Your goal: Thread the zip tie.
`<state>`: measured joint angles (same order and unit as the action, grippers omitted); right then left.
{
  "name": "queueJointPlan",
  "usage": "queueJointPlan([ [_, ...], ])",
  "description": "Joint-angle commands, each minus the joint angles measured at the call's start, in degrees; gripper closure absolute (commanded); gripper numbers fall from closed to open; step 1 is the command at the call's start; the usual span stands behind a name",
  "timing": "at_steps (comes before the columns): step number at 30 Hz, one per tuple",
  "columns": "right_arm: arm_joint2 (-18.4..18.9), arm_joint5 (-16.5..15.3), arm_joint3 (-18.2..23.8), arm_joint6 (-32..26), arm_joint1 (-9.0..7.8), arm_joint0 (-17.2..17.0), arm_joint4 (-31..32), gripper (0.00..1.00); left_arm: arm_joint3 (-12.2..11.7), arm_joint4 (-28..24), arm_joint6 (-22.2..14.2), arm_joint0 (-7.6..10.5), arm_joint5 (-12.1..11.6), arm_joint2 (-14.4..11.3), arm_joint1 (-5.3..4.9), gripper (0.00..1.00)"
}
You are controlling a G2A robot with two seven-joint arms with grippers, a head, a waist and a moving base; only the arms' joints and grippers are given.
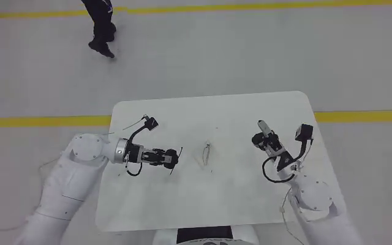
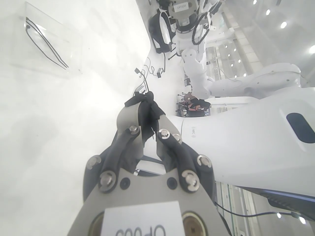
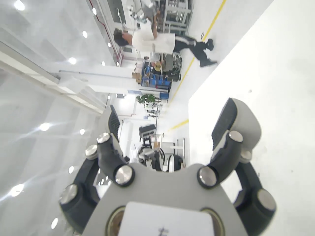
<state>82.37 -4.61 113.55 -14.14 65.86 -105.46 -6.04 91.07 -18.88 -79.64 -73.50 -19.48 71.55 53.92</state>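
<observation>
My left end effector (image 1: 174, 159) is pinching a thin black zip tie (image 1: 180, 152), near the clear bag (image 1: 207, 154) on the bench (image 1: 245, 196). My right end effector (image 1: 262, 126) is hanging open, well apart from that bag.

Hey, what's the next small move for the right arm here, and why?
Probably swing the right gripper over toward the zip tie held in the left gripper: its jaws stand open and empty, well apart from the tie, while the left gripper is shut.
</observation>
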Motion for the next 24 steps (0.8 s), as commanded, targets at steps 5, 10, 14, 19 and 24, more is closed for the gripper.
queueJointPlan([
  [5,-5.6,1.3,2.3,-1.7,0.29,0.8,5.2,0.0,0.0,0.0,0.0,0.0,0.0,0.0,0.0,1.0],
  [10,-5.6,1.3,2.3,-1.7,0.29,0.8,5.2,0.0,0.0,0.0,0.0,0.0,0.0,0.0,0.0,1.0],
  [14,-5.6,1.3,2.3,-1.7,0.29,0.8,5.2,0.0,0.0,0.0,0.0,0.0,0.0,0.0,0.0,1.0],
  [19,-6.1,1.0,2.6,-2.0,0.33,1.0,5.2,0.0,0.0,0.0,0.0,0.0,0.0,0.0,0.0,1.0],
  [24,-13.1,2.5,2.2,-4.6,0.89,4.1,8.5,0.0,0.0,0.0,0.0,0.0,0.0,0.0,0.0,1.0],
])
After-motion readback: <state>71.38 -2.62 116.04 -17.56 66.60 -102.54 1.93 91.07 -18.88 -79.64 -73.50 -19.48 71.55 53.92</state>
